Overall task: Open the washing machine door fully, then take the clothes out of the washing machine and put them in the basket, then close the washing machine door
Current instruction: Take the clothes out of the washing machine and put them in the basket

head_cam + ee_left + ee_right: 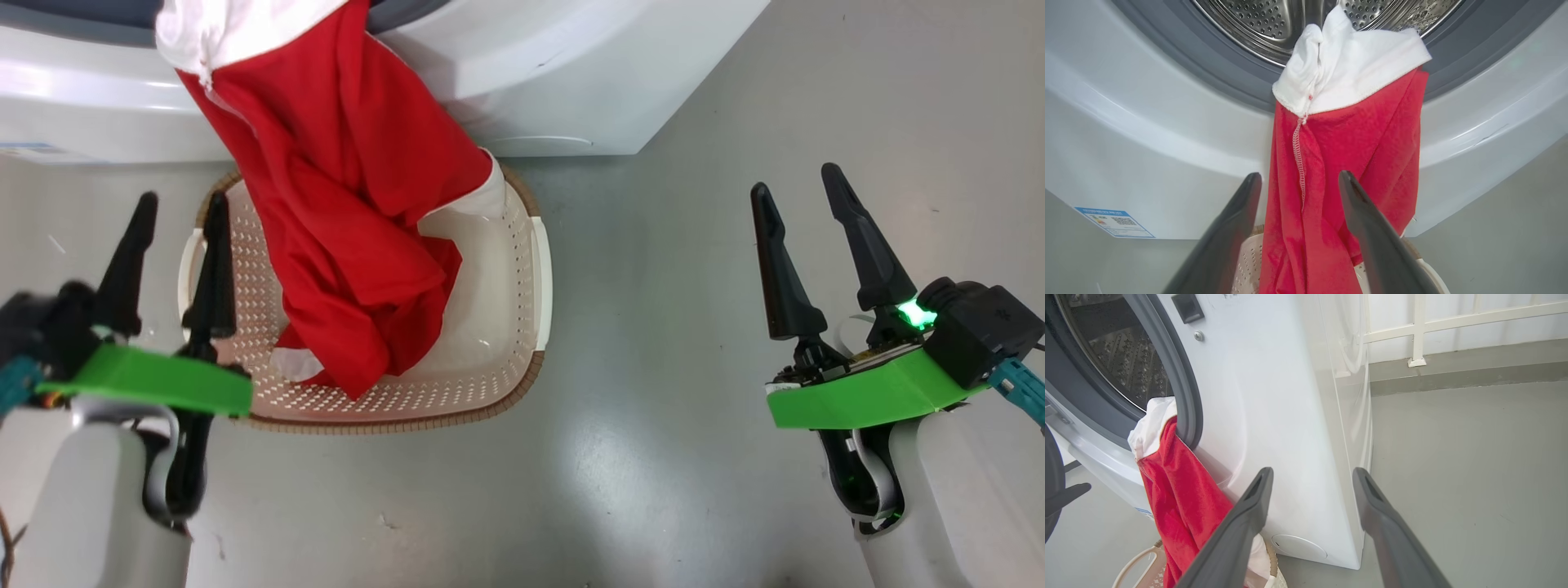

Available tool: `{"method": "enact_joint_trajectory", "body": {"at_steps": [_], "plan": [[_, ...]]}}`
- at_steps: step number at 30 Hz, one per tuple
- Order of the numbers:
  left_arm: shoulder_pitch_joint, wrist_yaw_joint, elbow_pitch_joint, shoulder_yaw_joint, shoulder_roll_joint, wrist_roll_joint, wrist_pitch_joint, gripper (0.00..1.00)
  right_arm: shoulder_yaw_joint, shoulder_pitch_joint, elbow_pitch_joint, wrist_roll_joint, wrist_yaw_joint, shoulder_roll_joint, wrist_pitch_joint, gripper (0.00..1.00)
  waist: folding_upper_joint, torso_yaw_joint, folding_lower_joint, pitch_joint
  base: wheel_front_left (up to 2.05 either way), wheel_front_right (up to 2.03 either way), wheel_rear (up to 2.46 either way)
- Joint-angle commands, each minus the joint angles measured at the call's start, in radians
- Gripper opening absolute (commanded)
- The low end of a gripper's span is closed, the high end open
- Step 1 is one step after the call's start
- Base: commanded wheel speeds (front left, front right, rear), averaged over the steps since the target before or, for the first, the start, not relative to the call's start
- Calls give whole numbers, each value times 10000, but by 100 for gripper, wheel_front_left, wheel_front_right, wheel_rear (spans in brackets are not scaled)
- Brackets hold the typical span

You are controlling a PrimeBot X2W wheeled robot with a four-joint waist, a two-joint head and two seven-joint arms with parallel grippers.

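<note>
2 open, empty grippers wait: our left gripper (183, 198) at the basket's (543, 269) left rim, our right gripper (795, 178) well apart. The clothes (343, 204) hang from the washing machine's (531, 73) mouth into the basket, so we judge a pull could snag on the gasket (1229, 81) or tip the basket. We cannot read the blue sticker (1114, 221); its print is too small.

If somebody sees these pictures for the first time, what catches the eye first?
The bright red clothes hang out of the washing machine down into the cream basket on the floor. The left gripper, by the basket's left rim, and the right gripper, over bare floor, stand open, holding nothing.
</note>
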Motion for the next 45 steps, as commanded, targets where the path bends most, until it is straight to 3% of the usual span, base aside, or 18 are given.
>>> {"method": "enact_joint_trajectory", "body": {"at_steps": [1, 10, 24, 34, 45], "plan": [[755, -48, -772, 646, 168, 340, -76, 100, 224, 313, -222, -102, 62, 45, -63, 100, 0, -17, -1, -51, 0, 0, 0], [2309, -55, -2646, 1081, 0, 765, -76, 100, 157, 437, -289, -124, 62, 45, -63, 100, 0, -68, -1, -108, 0, 0, 0], [1975, -57, -3012, 829, 107, 610, -76, 100, 246, 372, -217, -107, 62, 45, -63, 100, 0, -40, -1, -143, 0, 0, 0], [-15, -57, -1742, 234, 646, 531, -55, 100, 303, 408, -183, -101, 62, 45, -63, 100, 0, 75, -1, -146, 0, 0, 0], [-2456, -57, 244, -1043, 1243, 690, 573, 100, 362, 357, -242, -65, 62, 45, -63, 100, 0, 1, -1, -35, 0, 0, 0]]}}
